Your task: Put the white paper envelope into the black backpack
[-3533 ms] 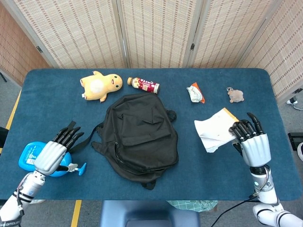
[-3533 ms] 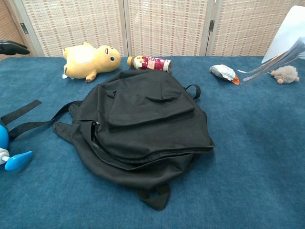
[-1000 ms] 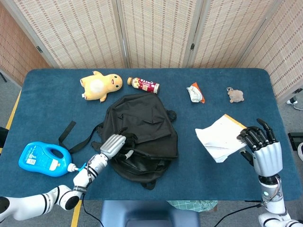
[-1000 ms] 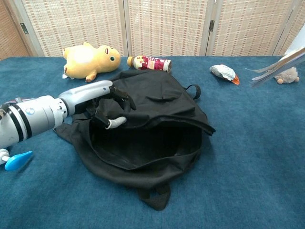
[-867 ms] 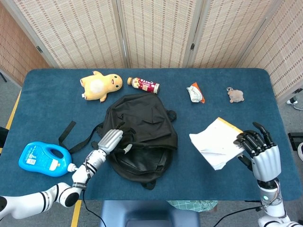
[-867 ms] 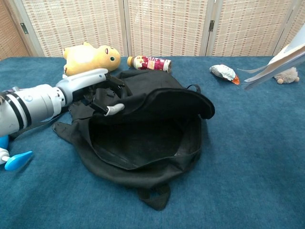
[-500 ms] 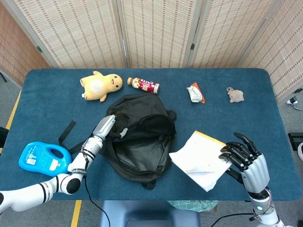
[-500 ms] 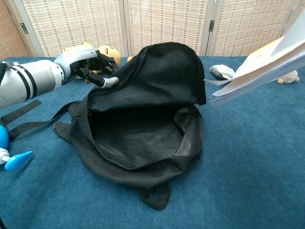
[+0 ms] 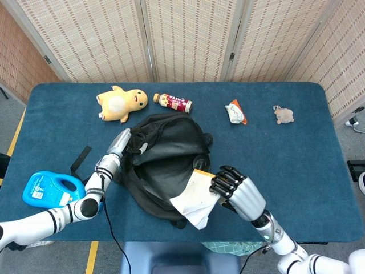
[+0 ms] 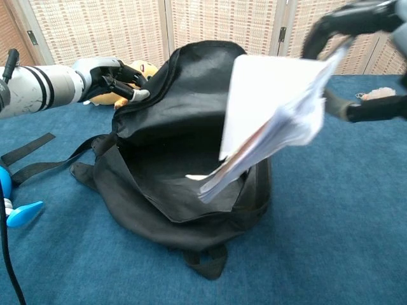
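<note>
We see the blue table (image 9: 296,131) filling both views, and at its middle the black backpack (image 9: 165,154), its top flap lifted so the main compartment gapes toward the near edge in the chest view. The left hand (image 9: 122,142) grips the raised flap at the backpack's 9 o'clock side, fingers curled tightly into the black fabric. The right hand (image 9: 234,191) sits at the backpack's 4 o'clock, fingers closed around the far edge of the white paper envelope (image 9: 197,197). That envelope hangs tilted over the open mouth of the backpack, its lower corner dipping past the rim in the chest view, most of it outside the bag; a tan edge shows along one side.

At the table's 8 o'clock lies a blue detergent bottle (image 9: 48,191), on its side, well apart from the backpack. At 11 o'clock from the backpack rests a yellow plush duck (image 9: 121,104), and just beside it at 12 o'clock a small drink bottle (image 9: 174,103) lies flat. Toward 1 o'clock we see a crumpled snack wrapper (image 9: 235,111), and farther toward 2 o'clock a small brown plush keychain (image 9: 283,115).
</note>
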`<state>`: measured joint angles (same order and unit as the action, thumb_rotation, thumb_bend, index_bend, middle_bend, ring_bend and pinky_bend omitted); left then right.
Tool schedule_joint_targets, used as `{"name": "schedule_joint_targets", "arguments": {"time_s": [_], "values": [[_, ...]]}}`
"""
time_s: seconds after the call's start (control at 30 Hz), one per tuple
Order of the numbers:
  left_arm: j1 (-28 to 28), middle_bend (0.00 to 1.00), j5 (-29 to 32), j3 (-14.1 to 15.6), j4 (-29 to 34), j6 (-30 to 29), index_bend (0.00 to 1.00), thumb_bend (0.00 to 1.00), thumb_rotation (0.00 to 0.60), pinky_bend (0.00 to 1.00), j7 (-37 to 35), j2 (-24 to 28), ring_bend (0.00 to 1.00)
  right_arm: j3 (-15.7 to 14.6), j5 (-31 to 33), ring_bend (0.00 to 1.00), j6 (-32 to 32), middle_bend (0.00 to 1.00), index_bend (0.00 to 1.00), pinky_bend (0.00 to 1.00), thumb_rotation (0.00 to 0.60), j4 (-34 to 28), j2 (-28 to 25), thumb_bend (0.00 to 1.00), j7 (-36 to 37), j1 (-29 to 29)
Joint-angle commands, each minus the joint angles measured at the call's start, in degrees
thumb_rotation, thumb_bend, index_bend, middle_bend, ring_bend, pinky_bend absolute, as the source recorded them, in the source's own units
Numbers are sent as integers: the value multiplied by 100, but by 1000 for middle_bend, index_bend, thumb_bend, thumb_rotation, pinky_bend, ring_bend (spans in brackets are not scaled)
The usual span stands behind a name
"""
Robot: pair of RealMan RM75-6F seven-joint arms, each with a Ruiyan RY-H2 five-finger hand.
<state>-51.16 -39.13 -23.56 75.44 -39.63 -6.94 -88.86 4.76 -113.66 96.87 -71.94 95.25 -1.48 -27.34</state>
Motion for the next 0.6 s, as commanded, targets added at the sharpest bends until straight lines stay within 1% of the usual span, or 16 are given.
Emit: {"name": "schedule_joint_targets", "arguments": {"time_s": [0.03, 0.17, 0.3, 0.43, 0.6], "values": [[-48, 321, 149, -5, -2, 75, 653, 676, 600, 0, 32, 55, 289, 108, -37, 436, -273, 544, 955, 341, 600, 309, 343, 455, -179, -294], [-81, 321, 236, 20, 21, 80, 651, 676, 600, 0, 70, 97, 286, 207, -34, 443, -408, 547, 955, 353, 600, 759, 698, 454, -218, -569], [-99, 321, 292, 28, 44, 93, 651, 676, 600, 0, 71, 139, 286, 244, -93, 445, -329, 553, 955, 353, 600, 1352, 991, 454, -325, -747], [-110, 321, 327, 39, 43, 136, 651, 676, 600, 0, 37, 164, 285, 95, -184, 457, -243, 560, 961, 354, 600, 2222, 1314, 454, -425, -842], [-103, 321, 339, 53, 48, 180, 651, 676, 600, 0, -28, 179, 284, -142, -130, 471, -112, 569, 969, 354, 600, 2972, 1630, 454, -355, -748]]}}
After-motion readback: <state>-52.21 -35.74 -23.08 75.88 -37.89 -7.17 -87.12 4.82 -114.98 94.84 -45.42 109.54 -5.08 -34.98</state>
